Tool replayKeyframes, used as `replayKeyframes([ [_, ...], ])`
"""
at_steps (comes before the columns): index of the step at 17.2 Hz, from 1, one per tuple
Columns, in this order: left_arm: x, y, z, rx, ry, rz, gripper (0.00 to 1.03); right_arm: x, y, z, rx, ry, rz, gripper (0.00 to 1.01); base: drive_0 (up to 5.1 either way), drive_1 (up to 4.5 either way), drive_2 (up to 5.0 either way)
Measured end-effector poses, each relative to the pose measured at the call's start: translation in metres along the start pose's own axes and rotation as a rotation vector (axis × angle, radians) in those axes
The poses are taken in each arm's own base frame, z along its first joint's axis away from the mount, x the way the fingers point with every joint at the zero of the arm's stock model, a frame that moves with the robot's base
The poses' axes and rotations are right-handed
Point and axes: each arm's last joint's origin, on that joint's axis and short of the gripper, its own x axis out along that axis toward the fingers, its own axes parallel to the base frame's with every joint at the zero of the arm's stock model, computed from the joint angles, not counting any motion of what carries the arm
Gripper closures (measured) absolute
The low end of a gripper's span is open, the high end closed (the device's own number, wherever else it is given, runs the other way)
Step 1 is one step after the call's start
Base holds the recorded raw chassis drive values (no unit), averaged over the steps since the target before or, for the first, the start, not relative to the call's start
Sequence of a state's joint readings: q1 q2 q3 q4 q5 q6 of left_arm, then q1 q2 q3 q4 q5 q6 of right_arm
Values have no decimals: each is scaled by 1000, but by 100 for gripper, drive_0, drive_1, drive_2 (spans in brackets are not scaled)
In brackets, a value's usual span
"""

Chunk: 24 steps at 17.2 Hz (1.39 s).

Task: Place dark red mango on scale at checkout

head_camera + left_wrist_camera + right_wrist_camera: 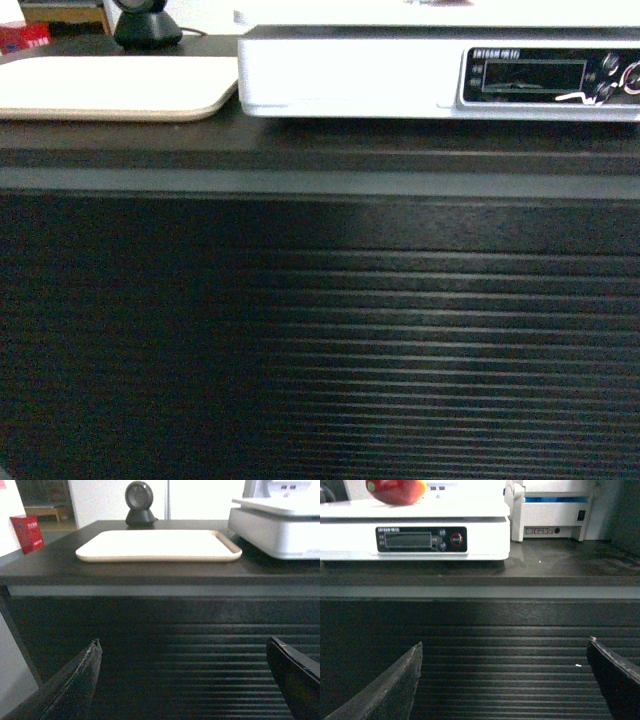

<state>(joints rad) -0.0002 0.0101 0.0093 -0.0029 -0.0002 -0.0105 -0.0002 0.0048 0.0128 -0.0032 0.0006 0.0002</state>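
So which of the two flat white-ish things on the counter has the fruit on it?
The white square scale with the dark display strip holds the dark red mango. The beige rounded tray beside it holds nothing.

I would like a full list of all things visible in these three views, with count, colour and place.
dark red mango: one, red with orange-yellow end, on the scale platform
scale: one, white, dark display strip, on the counter
beige tray: one, left of the scale
checkout: one, dark counter, ribbed black front
scanner: one, black, behind the tray
printer: one, white, right of the scale
red box: one, far left
left claw: open, before the ribbed front
right claw: open, before the ribbed front
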Motion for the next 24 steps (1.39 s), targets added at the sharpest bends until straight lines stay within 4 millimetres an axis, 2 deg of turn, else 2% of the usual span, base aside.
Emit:
replayKeyframes([
  [24,0,0,0,0,1,0,5,0,0,0,-1,2,0,3,0,0,0],
])
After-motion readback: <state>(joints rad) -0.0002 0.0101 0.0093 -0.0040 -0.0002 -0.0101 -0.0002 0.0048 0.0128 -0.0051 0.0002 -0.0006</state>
